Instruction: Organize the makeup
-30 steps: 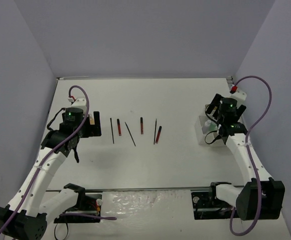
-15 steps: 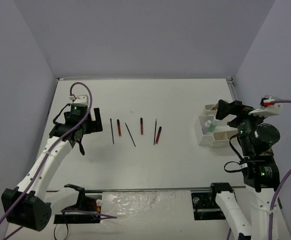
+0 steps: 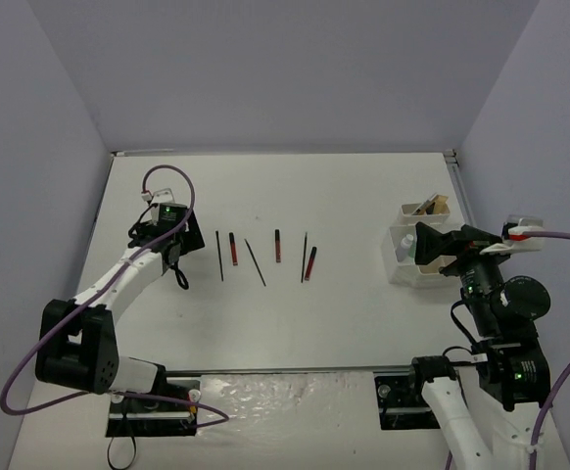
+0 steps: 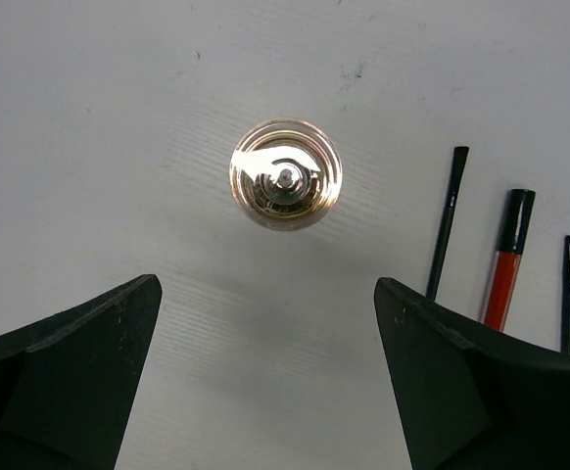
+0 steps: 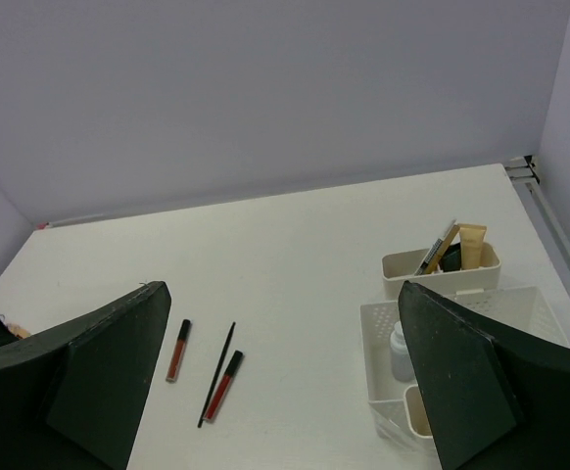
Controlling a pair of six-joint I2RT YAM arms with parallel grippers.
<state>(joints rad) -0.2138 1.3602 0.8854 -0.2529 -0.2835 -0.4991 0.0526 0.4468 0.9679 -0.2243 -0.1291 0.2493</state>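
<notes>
In the left wrist view a small bottle (image 4: 286,174) stands upright on the table, seen from above with a shiny round top. My left gripper (image 4: 267,289) is open and empty just short of it. To the right lie a black stick (image 4: 447,223), a red stick (image 4: 505,259) and another black stick (image 4: 568,294). From above, my left gripper (image 3: 177,272) points down left of a row of black and red sticks (image 3: 256,262); the bottle is hidden there. My right gripper (image 3: 420,245) (image 5: 283,294) is open and empty above the white tray (image 3: 399,275).
The tray (image 5: 375,328) holds a white bottle (image 5: 400,352). A small bin (image 5: 403,266) behind it holds a beige tube (image 5: 472,245) and tan sticks. Two red sticks (image 5: 177,350) and a black one (image 5: 216,372) lie mid-table. Walls close off the left, the back and the right.
</notes>
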